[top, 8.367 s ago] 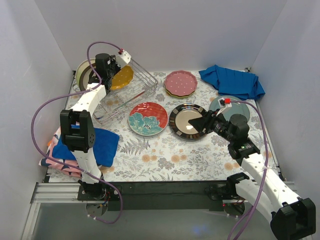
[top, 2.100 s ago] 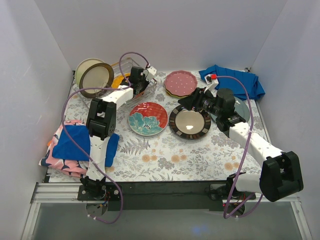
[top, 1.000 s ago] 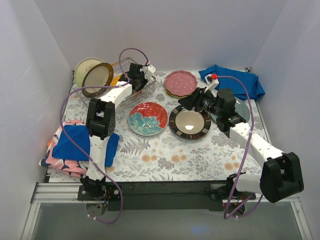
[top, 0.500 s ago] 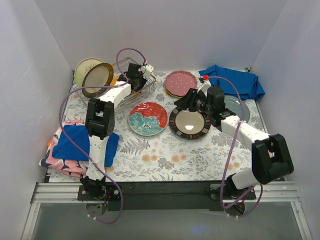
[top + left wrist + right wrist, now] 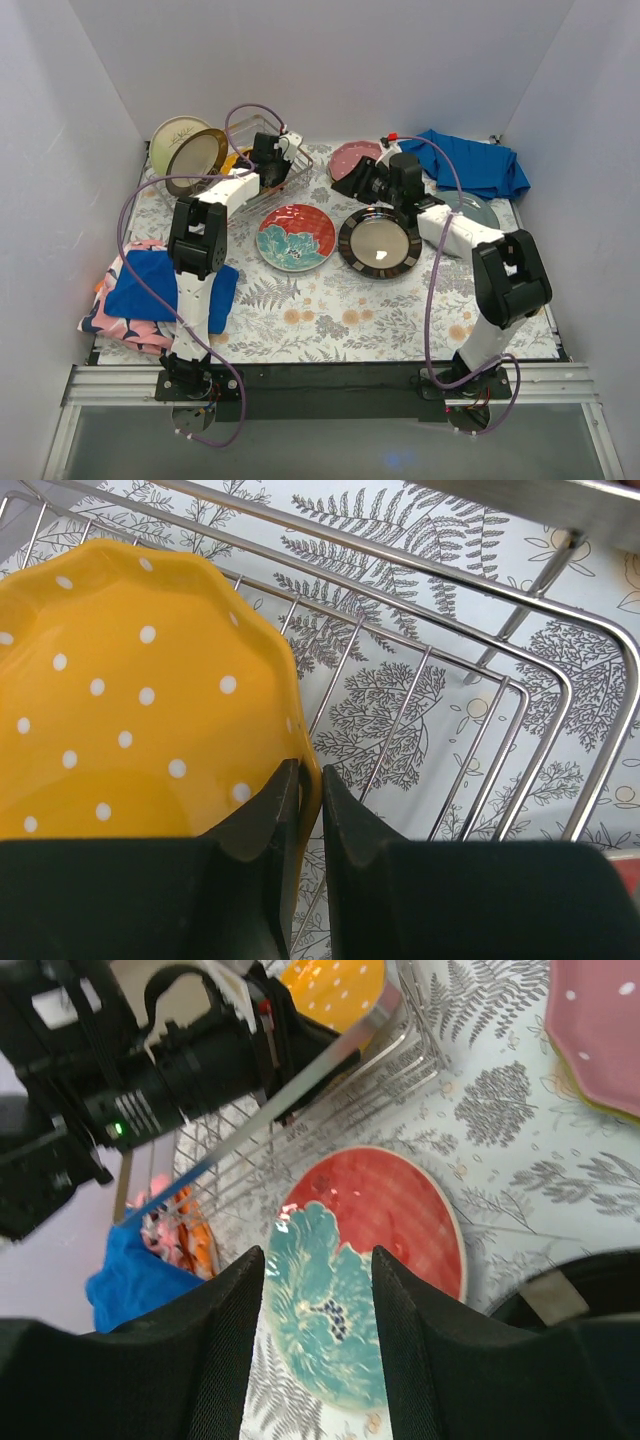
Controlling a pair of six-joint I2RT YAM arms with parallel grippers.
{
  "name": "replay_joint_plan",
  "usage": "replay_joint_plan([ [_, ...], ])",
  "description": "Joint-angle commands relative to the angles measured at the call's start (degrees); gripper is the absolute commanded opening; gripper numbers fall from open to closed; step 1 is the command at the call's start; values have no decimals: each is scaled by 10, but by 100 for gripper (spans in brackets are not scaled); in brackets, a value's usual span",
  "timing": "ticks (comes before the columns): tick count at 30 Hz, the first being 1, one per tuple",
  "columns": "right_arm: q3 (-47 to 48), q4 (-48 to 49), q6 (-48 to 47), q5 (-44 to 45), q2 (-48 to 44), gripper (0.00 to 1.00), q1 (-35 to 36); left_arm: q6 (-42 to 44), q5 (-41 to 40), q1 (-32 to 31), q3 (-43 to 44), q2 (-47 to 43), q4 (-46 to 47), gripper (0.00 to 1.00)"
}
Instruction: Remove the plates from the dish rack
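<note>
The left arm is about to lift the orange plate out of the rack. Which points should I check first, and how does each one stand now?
1. Left gripper shut on the rim of the orange dotted plate: ok.
2. Plate free of the dish rack wires: cannot tell, the fingers hide its lower edge.
3. Right gripper open and empty: ok.
4. Right gripper away from the lift path: probably not ok, it hangs near the rack and the floral plate.
5. Bare table for setting the plate down: ok, in front of the floral plate.

Overhead and wrist close-ups share dish rack (image 5: 296, 168).
</note>
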Motion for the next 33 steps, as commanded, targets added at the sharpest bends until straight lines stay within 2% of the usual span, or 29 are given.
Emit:
replay_joint_plan([
  [1,84,19,67,39,65,52,8,-55,39,-22,-15,-114,-1,0],
  [9,240,-15,105,70,192,53,34,-66,22,-22,-26,-115,18,0],
  [25,379,-54,144,109,347,53,57,-75,25,-22,-67,-142,52,0],
  [29,376,-64,132,112,359,45,56,-73,22,-22,-50,-135,49,0],
  [33,372,-72,117,126,361,31,56,-84,36,-22,-20,-128,35,0],
])
